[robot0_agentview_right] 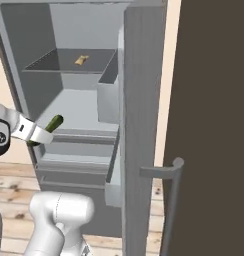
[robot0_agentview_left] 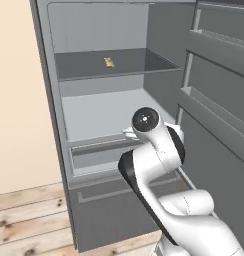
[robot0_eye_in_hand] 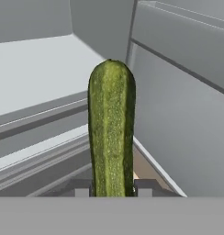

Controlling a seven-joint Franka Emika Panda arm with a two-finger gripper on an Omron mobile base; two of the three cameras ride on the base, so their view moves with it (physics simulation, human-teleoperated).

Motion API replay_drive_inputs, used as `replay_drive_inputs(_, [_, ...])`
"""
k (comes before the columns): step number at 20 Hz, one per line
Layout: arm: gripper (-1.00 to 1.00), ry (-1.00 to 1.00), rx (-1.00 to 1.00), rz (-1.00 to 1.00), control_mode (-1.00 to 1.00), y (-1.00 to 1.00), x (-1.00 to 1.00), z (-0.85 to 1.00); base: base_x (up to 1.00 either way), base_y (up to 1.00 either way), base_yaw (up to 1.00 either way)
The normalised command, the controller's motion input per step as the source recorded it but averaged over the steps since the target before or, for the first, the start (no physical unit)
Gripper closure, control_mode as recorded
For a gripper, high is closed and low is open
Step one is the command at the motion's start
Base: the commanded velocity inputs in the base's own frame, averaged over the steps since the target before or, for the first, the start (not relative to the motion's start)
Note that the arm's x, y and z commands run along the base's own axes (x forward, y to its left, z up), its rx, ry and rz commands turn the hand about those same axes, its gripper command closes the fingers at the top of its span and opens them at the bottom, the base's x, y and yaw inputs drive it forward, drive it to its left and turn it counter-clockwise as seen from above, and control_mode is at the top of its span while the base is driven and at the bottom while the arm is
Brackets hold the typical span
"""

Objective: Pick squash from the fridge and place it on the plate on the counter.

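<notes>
Left base view: you see the fridge [robot0_agentview_left: 104, 90] open, a small tan packet [robot0_agentview_left: 109, 62] on its upper shelf, and the arm reaching toward the lower shelf.

Right base view: the gripper [robot0_agentview_right: 41, 136] holds the squash [robot0_agentview_right: 53, 123] near the lower shelf's front edge.

Hand view: your fingers [robot0_eye_in_hand: 81, 188] pinch the squash [robot0_eye_in_hand: 111, 128] around its middle, and it points away toward the fridge interior.

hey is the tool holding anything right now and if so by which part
Yes. The tool is shut on the squash, gripping it around its middle.

Arm [robot0_agentview_left: 154, 165] raised, hand [robot0_eye_in_hand: 112, 189] clamped on squash [robot0_eye_in_hand: 111, 128]
</notes>
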Motion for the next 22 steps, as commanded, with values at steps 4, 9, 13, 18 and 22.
replay_drive_inputs(4, [1.00,0.00,0.00,0.00,1.00,0.00,0.00,0.00,-0.47,0.33,-0.15])
replay_drive_inputs(9, [1.00,0.00,0.00,0.00,1.00,0.00,0.00,0.00,-0.49,0.51,-0.11])
replay_drive_inputs(13, [1.00,0.00,0.00,0.00,1.00,0.00,0.00,0.00,-0.43,0.49,-0.08])
replay_drive_inputs(18, [1.00,0.00,0.00,0.00,1.00,0.00,0.00,0.00,-0.37,0.50,-0.03])
replay_drive_inputs(22, [1.00,0.00,0.00,0.00,1.00,0.00,0.00,0.00,-0.16,0.54,0.10])
